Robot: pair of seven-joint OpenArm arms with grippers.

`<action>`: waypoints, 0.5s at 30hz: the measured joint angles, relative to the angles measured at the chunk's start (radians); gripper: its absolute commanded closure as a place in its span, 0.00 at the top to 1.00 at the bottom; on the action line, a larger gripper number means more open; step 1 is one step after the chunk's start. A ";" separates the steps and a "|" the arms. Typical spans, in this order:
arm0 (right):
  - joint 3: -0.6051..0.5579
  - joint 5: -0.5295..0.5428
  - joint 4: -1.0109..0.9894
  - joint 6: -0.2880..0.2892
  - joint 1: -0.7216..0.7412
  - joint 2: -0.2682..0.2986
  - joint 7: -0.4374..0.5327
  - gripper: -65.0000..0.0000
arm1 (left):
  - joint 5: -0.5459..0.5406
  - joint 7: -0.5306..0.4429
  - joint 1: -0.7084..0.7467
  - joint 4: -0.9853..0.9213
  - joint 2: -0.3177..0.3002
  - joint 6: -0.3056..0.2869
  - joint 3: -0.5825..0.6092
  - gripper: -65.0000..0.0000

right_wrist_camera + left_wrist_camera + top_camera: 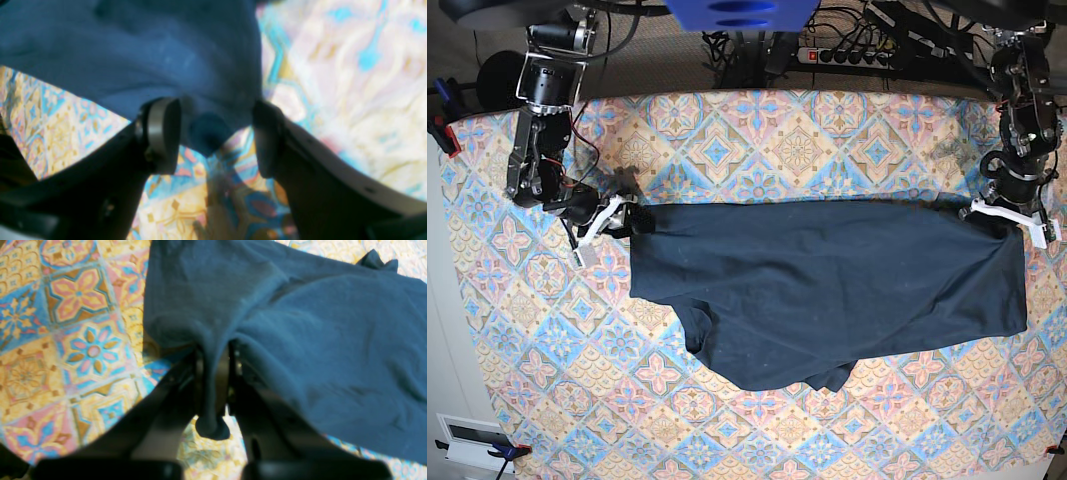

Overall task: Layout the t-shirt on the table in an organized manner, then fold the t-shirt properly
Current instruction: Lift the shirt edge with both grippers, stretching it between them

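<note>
Table (517, 300) carries t-shirt (827, 290); base and left wrist views show left gripper (213, 373) pinching it.

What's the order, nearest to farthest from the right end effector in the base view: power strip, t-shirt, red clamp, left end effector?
1. t-shirt: its corner sits at the right end effector, between the open jaws.
2. red clamp: on the left edge of the table.
3. power strip: behind the table, past centre.
4. left end effector: at the shirt's opposite corner, far right of the view.
</note>
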 measured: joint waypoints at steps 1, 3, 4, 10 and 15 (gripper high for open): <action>0.000 0.001 -0.001 0.000 -0.002 0.001 0.009 0.52 | -0.003 0.000 0.000 0.000 0.000 -0.002 0.001 0.00; 0.001 -0.003 -0.001 0.000 -0.001 0.001 0.011 0.52 | -0.002 0.000 0.000 0.000 0.000 0.000 0.000 0.00; 0.001 -0.003 -0.001 0.000 0.000 0.001 0.015 0.52 | 0.001 0.000 0.000 0.000 0.000 0.000 0.000 0.00; 0.012 -0.011 -0.003 -0.001 0.013 0.006 0.013 0.52 | 0.000 0.000 0.000 0.000 0.000 0.000 0.000 0.00; 0.047 0.002 -0.003 -0.003 0.054 0.003 0.030 0.52 | 0.000 0.000 0.000 0.000 0.000 0.000 0.000 0.00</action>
